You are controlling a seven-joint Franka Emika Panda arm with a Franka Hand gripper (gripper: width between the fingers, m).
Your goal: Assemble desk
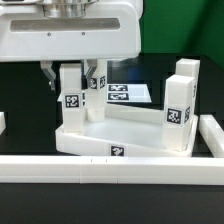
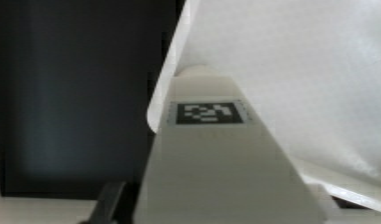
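The white desk top (image 1: 140, 133) lies in the middle of the table with its rim up. A white square leg (image 1: 72, 103) with a black-and-white tag stands upright at its corner on the exterior view's left. My gripper (image 1: 71, 80) comes down over this leg, one finger on each side, shut on it. In the wrist view the leg (image 2: 213, 150) fills the space between the jaws, its tag facing the camera. One dark finger (image 2: 112, 200) lies against its side; the other is hidden. A second leg (image 1: 180, 98) stands at the corner on the exterior view's right.
A long white rail (image 1: 110, 166) runs along the front, with a short white arm (image 1: 211, 133) turning back at the exterior view's right. The marker board (image 1: 127, 95) lies flat behind the desk top. A small white piece (image 1: 2, 122) shows at the left edge.
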